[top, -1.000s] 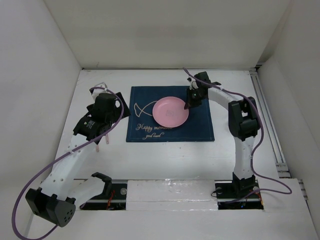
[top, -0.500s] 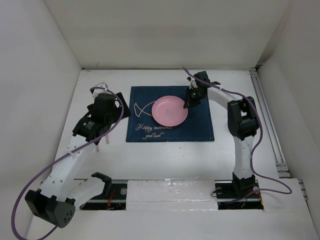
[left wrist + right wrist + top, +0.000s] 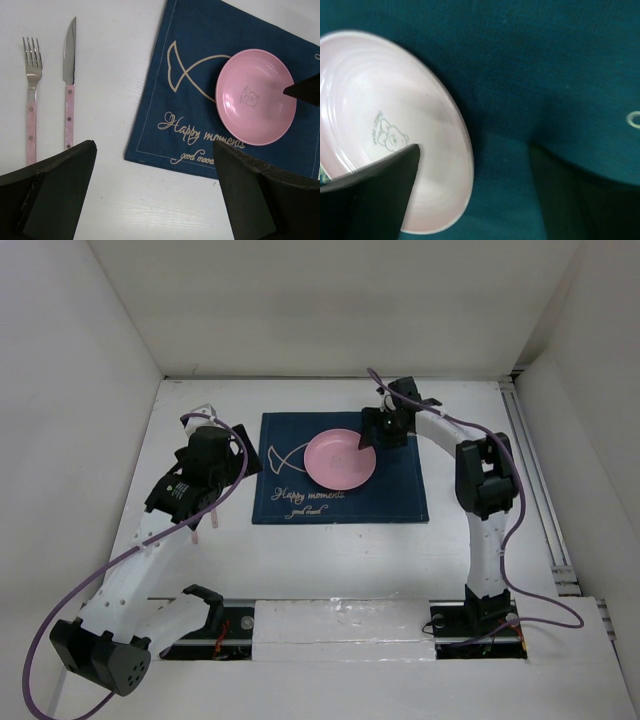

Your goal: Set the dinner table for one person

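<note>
Straddling the rim of the pink plate, the right jaws stand apart, one finger inside the dish (beside its small bear print) and the other over the navy placemat. The left jaws, also wide apart and holding nothing, hang at the bottom of the left wrist view above the white worktop. A fork and knife lie side by side on it, upper left. The worktop spans the top view's middle, placemat at centre.
</note>
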Robot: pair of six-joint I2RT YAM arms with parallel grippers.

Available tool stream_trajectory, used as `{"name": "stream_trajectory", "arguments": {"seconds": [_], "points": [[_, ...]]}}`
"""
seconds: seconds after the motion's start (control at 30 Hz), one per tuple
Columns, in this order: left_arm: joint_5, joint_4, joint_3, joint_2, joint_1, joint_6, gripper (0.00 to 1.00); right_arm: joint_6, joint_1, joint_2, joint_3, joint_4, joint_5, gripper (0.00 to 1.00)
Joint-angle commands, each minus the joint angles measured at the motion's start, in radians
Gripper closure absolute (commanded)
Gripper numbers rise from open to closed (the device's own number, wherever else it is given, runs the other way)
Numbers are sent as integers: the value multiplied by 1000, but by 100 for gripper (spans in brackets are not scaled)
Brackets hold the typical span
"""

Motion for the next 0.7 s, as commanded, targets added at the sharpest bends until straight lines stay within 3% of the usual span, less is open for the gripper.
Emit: {"name": "stream_trajectory", "arguments": {"seconds": [0.0,0.17,0.27,0.43,0.53,0.67], "points": [[2,22,-13,-21,2,13,0,-6,-8,-132,49,-8,89,0],[-7,22,-13,-40,2,13,0,14,-8,-351,-71,13,259,0],[-16,13,-13,-40,2,4,0,14,-56,-504,-183,18,279,0],[-51,13,-13,-49,2,-16,0,88,-137,-733,-400,3,437,0],[-118,-22,-1,-49,2,-45,0,112,-221,-882,-573,15,395,0],[-148,-22,-1,-61,2,-68,0,113,-259,-956,-681,66,419,0]]}}
